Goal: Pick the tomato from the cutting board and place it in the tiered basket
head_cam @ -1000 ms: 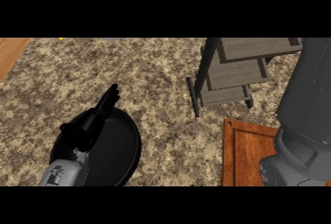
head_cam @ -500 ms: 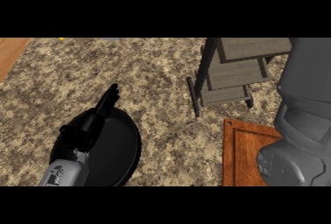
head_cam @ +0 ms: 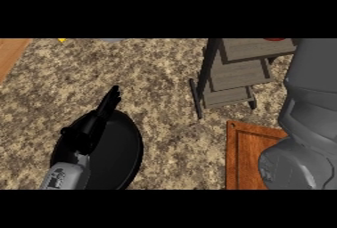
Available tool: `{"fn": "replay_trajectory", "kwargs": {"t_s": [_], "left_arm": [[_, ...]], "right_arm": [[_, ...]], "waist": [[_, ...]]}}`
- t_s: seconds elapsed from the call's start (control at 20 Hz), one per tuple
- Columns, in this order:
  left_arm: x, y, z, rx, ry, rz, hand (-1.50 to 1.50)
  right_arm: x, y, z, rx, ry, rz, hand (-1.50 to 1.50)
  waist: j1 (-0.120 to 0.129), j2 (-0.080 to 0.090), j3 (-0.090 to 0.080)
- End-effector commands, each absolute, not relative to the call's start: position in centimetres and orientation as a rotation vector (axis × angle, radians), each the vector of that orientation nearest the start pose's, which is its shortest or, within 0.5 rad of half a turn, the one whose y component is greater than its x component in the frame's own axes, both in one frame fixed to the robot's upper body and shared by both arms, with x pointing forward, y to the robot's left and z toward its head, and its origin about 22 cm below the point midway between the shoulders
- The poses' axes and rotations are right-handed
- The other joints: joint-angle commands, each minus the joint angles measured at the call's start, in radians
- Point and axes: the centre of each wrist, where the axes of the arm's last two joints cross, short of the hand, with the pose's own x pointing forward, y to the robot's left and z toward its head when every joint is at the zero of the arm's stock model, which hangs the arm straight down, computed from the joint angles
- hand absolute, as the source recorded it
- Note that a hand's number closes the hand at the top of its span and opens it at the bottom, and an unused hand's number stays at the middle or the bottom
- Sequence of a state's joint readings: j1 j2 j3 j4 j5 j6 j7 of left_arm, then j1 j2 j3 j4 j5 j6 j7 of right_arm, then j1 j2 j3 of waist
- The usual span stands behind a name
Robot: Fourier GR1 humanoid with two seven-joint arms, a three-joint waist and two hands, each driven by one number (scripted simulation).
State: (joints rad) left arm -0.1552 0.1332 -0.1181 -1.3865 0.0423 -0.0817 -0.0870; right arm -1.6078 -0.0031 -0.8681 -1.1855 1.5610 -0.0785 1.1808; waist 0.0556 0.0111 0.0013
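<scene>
Resting left hand (head_cam: 99, 116), fingers straight | speckled counter (head_cam: 158, 80) | tiered basket (head_cam: 238, 75) | cutting board (head_cam: 247, 156)

We see a round black plate (head_cam: 124, 153) lying under and just right of the left hand (head_cam: 92, 129), on a speckled stone counter (head_cam: 164, 80). Far beyond the fingertips, at the counter's back edge, sit a small yellow scrap (head_cam: 63, 39) and a grey shape (head_cam: 112, 39); a wooden strip (head_cam: 10, 53) borders the far left.

Even, soft light; faint shadows on the speckled counter (head_cam: 158, 80).
</scene>
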Motion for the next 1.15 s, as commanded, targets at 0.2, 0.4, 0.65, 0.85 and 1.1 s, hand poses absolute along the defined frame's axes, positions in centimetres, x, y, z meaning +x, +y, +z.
{"fn": "replay_trajectory", "kwargs": {"t_s": [0.2,0.4,0.65,0.85,1.1], "left_arm": [[26.6,23.1,-2.2,-0.088,-1.525,-0.249,0.0],[25.6,24.7,-2.7,-0.06,-1.519,-0.233,0.0],[26.2,24.1,-1.9,-0.07,-1.529,-0.207,0.0],[26.5,24.4,-2.0,-0.082,-1.506,-0.212,0.0],[26.2,23.3,-2.6,-0.055,-1.495,-0.202,0.0]], "right_arm": [[36.8,-16.3,44.0,-1.283,-1.018,-0.913,-1.5],[34.1,-17.7,45.4,-1.445,-0.993,-1.062,-1.5],[27.3,-15.9,47.0,-1.453,-1.122,-1.18,-1.5],[21.6,-15.5,47.6,-1.454,-1.159,-1.242,-1.5],[16.4,-16.0,46.7,-1.456,-1.123,-1.187,-1.5]], "waist": [[-0.041,-0.008,-0.007],[-0.057,-0.019,-0.005],[-0.071,-0.03,-0.002],[-0.078,-0.035,-0.003],[-0.09,-0.041,-0.003]]}}
